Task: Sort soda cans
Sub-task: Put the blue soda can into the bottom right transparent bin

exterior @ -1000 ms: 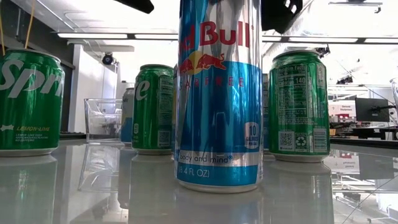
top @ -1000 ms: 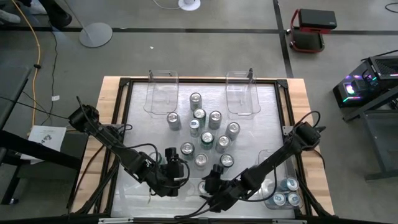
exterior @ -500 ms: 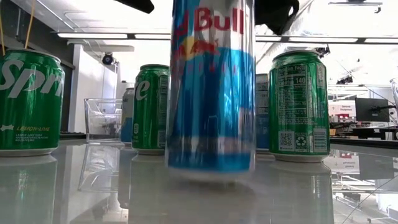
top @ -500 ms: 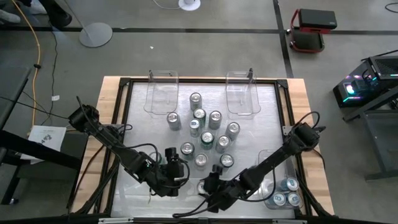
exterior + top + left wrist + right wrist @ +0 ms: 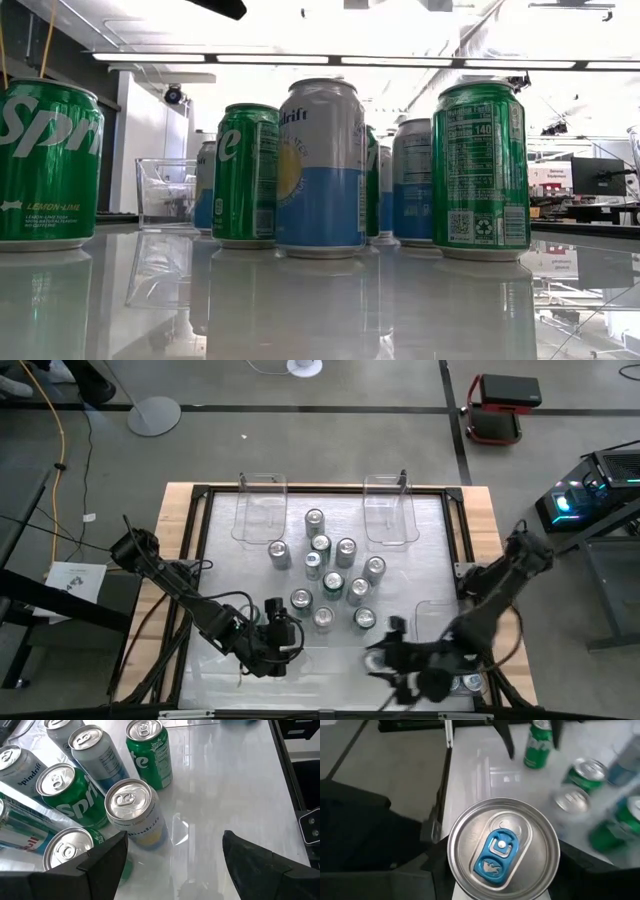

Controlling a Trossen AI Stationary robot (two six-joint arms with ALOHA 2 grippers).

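Clear bins (image 5: pixel 261 507) (far edge), table (image 5: pixel 478 520).

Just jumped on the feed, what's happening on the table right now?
The right gripper is shut on a silver-topped can with a blue tab, held near the table's front right by the clear bin that already holds a few cans. The left gripper hangs open at the front left, facing a Spindrift can. About ten cans stand clustered mid-table; the two far bins look empty.
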